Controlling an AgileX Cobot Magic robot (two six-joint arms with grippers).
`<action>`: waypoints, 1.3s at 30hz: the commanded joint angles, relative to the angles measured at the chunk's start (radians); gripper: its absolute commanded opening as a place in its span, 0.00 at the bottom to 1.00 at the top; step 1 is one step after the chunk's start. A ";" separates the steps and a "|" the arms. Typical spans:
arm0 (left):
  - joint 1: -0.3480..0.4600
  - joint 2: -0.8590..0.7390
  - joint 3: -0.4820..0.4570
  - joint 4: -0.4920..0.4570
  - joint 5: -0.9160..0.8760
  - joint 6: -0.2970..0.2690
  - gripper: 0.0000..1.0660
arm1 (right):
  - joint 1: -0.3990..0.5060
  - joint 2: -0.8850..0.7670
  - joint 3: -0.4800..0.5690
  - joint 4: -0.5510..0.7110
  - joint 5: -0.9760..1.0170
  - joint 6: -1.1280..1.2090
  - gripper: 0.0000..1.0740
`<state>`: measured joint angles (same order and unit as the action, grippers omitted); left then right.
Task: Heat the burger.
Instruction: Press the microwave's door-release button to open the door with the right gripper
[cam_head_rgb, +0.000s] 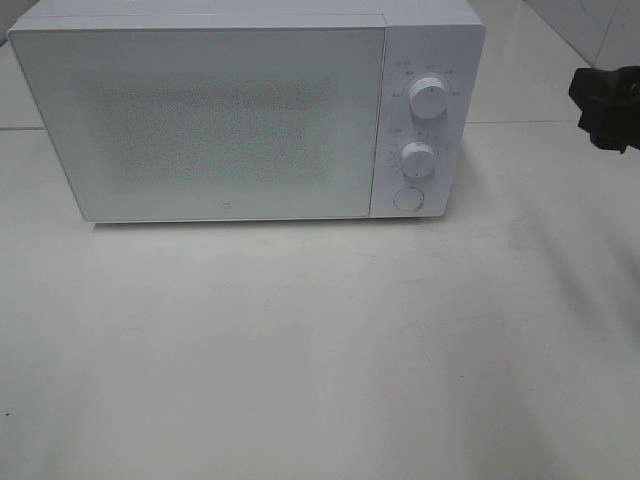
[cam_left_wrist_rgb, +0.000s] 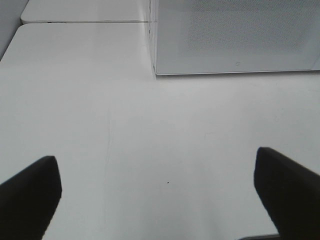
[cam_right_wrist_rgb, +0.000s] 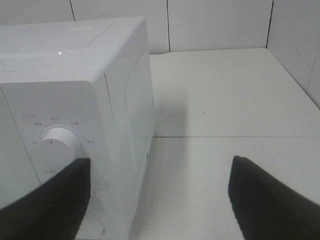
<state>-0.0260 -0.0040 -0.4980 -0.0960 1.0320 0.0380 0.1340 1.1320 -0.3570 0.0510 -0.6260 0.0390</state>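
The burger is not in sight in any view: it is not on the bench (cam_head_rgb: 320, 350), and the microwave (cam_head_rgb: 200, 120) has its door (cam_head_rgb: 200, 205) shut, with a frosted, speckled front that hides whatever is within, so I cannot tell whether the burger is inside. The left hand (cam_left_wrist_rgb: 157, 200) hangs over bare bench in front of the microwave's lower corner, fingers (cam_left_wrist_rgb: 30, 195) spread wide with nothing between them. The right hand (cam_head_rgb: 605, 105) shows at the edge of the high view, off to the right of the microwave and apart from it. Its own camera looks along the control panel (cam_right_wrist_rgb: 50, 130) toward the upper knob (cam_right_wrist_rgb: 60, 145), and its fingers (cam_right_wrist_rgb: 270, 200) are likewise apart and empty. With the door closed and both hands free, the step in hand looks like work at the controls and not carrying food, though this is a judgement only. If the burger is inside, the next move calls for the right hand to come in square to the panel, close on the upper knob (cam_head_rgb: 429, 97) or the lower knob (cam_head_rgb: 418, 158) and turn it without slipping on the smooth white cap. If it is not inside, the round button (cam_head_rgb: 407, 198) below the knobs probably releases the door. That would need a short, straight push with a fingertip, with the left hand kept out of the door's swing.
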 joint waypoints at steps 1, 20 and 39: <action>0.005 -0.024 0.001 -0.005 -0.005 -0.001 0.94 | -0.002 0.044 0.065 0.102 -0.209 -0.085 0.69; 0.005 -0.024 0.001 -0.005 -0.005 -0.001 0.94 | 0.298 0.267 0.165 0.485 -0.482 -0.282 0.69; 0.005 -0.024 0.001 -0.005 -0.005 -0.001 0.94 | 0.733 0.465 0.104 0.847 -0.599 -0.333 0.69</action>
<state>-0.0260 -0.0040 -0.4980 -0.0960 1.0320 0.0380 0.8400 1.5900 -0.2400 0.8710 -1.2080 -0.2740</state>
